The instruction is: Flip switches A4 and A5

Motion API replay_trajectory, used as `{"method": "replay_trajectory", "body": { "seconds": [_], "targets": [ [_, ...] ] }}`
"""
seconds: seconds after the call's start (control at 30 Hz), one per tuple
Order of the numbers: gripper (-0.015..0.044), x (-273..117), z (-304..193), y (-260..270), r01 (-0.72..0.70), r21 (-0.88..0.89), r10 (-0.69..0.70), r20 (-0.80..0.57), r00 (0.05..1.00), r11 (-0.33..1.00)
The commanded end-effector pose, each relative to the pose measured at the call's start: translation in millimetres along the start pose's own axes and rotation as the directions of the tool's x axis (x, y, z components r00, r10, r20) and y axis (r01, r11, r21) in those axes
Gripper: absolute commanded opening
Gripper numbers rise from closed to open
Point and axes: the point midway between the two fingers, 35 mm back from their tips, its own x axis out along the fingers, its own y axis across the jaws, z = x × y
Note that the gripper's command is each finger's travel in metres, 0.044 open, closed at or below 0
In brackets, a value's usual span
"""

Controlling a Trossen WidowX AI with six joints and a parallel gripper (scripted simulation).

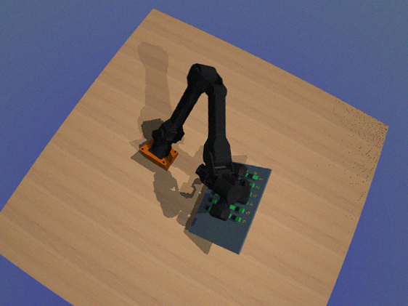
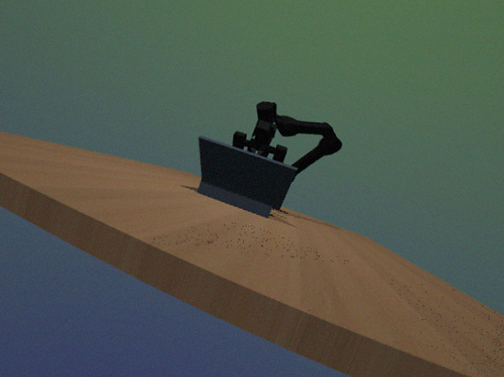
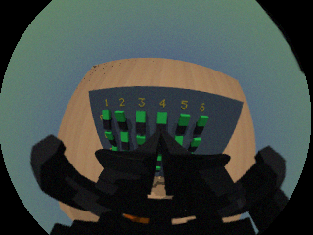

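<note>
The dark blue-grey panel (image 1: 218, 233) (image 2: 245, 172) (image 3: 222, 119) stands tilted, with rows of green and black switches. My gripper (image 3: 160, 131) is shut and empty. In the wrist view its fingertips are over the lower part of the switch at A4 (image 3: 162, 117), whose green far end shows below the printed 4. Contact cannot be told. The switch at A5 (image 1: 241, 210) (image 3: 184, 119) is just right of the tips in the wrist view, with a green far end and a black near part. Which ends are raised is unclear. The arm hides many switches in the top view.
Other row A switches, such as A3 (image 3: 141, 117) and A6 (image 3: 202, 120), stand close on both sides. Lower rows are partly hidden by the fingers. The orange arm base (image 1: 167, 164) is on the wooden table (image 1: 97, 200) (image 2: 140, 214).
</note>
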Motion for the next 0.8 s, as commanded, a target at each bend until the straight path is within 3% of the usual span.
{"method": "replay_trajectory", "body": {
  "seconds": [0.0,0.77],
  "targets": [
    [0.0000,0.7,-0.3,-0.6,0.003,0.004,-0.003,-0.001,1.000,1.000],
    [0.0000,3.7,-0.3,-0.6,0.003,0.004,-0.003,-0.001,1.000,1.000]
  ]
}}
